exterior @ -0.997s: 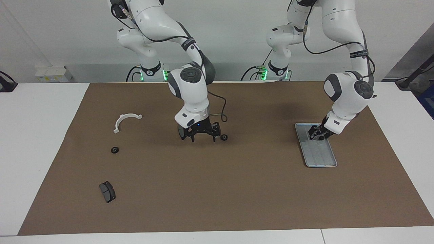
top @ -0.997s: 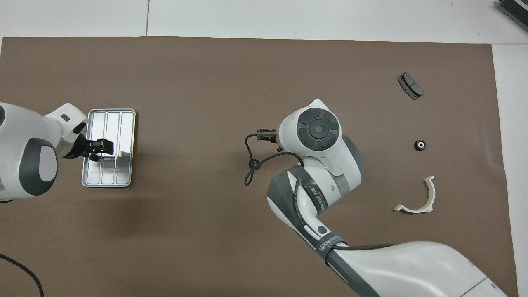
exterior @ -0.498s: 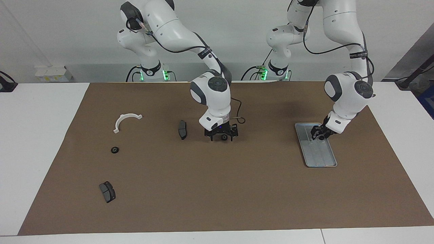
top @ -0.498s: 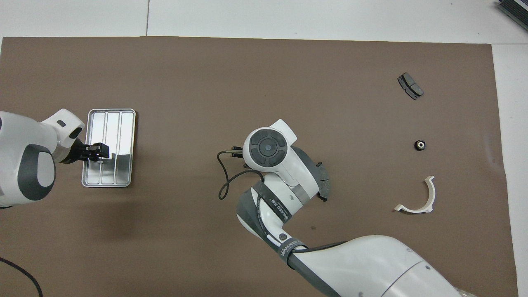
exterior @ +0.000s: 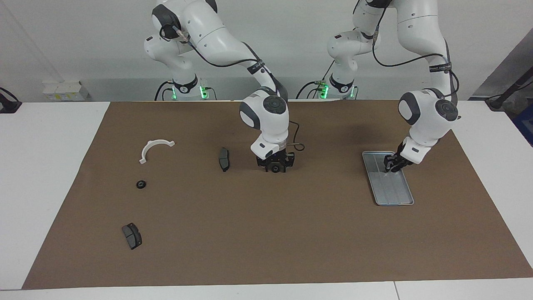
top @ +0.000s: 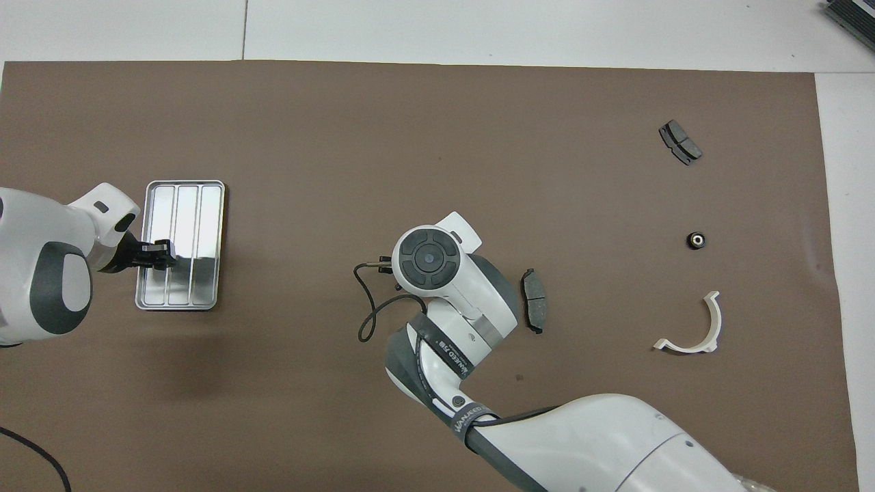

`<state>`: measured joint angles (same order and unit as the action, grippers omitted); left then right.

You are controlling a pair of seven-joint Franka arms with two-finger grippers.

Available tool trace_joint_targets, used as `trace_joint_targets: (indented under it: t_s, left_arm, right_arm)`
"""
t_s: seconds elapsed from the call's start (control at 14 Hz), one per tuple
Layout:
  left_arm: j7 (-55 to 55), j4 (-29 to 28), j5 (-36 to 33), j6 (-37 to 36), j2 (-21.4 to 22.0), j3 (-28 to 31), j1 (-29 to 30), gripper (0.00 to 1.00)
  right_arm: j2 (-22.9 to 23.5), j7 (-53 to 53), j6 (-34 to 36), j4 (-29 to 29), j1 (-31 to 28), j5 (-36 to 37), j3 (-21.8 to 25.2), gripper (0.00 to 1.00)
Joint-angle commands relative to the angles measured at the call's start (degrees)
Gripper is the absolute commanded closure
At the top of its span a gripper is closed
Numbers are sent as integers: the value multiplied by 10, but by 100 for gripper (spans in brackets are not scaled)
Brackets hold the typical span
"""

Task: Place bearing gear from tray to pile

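Facing view | right gripper (exterior: 275, 167) low around bearing gear (exterior: 275, 168) | left gripper (exterior: 391, 166) over tray (exterior: 393, 196)

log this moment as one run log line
right tool: down at gear mid-mat, beside pad | left tool: over tray | second gear between bracket and second pad

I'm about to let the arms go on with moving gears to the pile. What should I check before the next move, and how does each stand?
1. Right gripper down around a bearing gear mid-mat: ok.
2. Fingers shut on that gear: cannot tell.
3. Left gripper low over the tray: ok.
4. Gear in the left gripper: cannot tell.
5. Brake pad lies beside the right gripper, apart from it: ok.
6. White bracket and another gear lie uncovered toward the right arm's end: ok.
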<state>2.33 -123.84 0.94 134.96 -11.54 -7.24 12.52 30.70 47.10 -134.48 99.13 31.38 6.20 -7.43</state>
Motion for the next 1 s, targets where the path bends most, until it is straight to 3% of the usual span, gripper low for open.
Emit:
trace_joint_targets:
  t_s: [0.0,0.14,0.21,0.43,0.64,0.93]
  left_arm:
    - [5,-14,-8,14,6,-4,8,73]
    - [5,-13,-8,14,6,-4,7,80]
    - [5,-11,-8,13,6,-4,7,83]
    - [2,9,-8,7,2,-4,1,88]
    - [-13,58,-7,-29,-2,-6,-19,88]
    - [-200,71,-6,-20,-1,-7,-134,88]
  right_arm:
    - [-4,26,3,6,5,12,1,75]
    - [-12,26,14,3,10,12,1,97]
    - [-19,26,18,4,10,12,2,100]
    - [-59,16,33,15,-12,13,4,100]
    - [-132,-22,33,80,-57,12,3,100]
    - [-207,-88,21,191,-127,11,2,100]
